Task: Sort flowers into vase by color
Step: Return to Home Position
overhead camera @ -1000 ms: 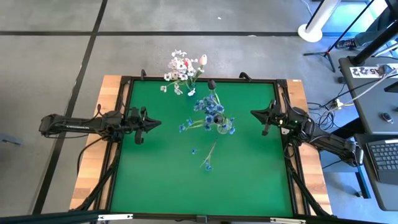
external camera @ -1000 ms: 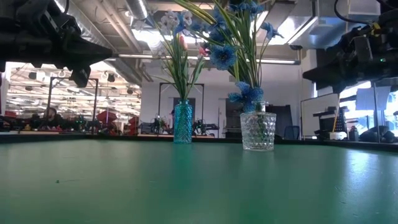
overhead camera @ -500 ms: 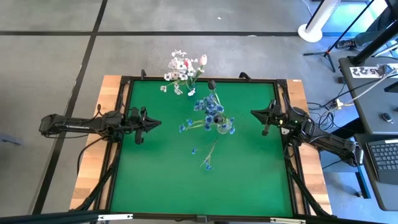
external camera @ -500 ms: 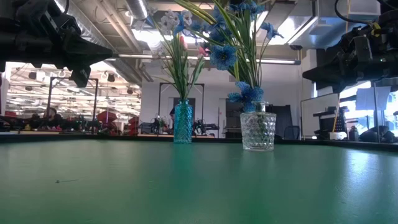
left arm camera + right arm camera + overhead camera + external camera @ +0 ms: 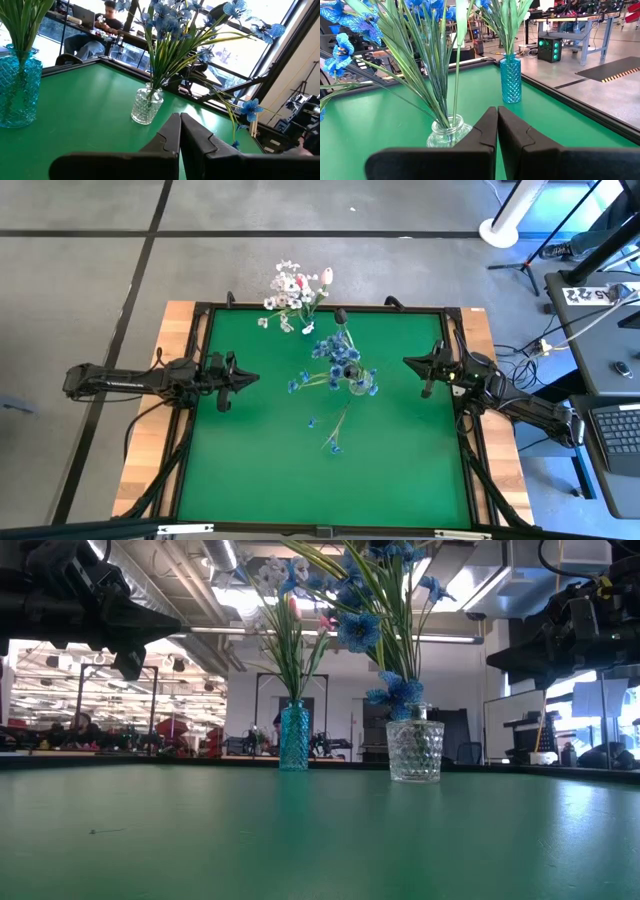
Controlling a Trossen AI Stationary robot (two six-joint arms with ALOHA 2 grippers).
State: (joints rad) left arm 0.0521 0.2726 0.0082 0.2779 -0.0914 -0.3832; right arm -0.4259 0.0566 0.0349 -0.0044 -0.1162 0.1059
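Note:
A clear glass vase point(image 5: 358, 385) stands mid-table and holds the blue sprays point(image 5: 358, 630). One blue spray point(image 5: 331, 442) leans out of it toward the near edge. A dark bud point(image 5: 341, 314) rises on its far side. A teal glass vase point(image 5: 294, 737) at the far edge holds white blossoms and pink buds point(image 5: 293, 288). My left gripper point(image 5: 250, 379) hovers shut, left of the clear vase point(image 5: 147, 106). My right gripper point(image 5: 408, 361) hovers shut to the right of the clear vase point(image 5: 449, 135). Neither touches anything.
The green mat point(image 5: 260, 460) has a black raised frame point(image 5: 320, 308) around it. Open mat lies on the near half. A seated person point(image 5: 100, 30) shows beyond the table in the left wrist view. Desks and stands crowd the right side point(image 5: 600, 300).

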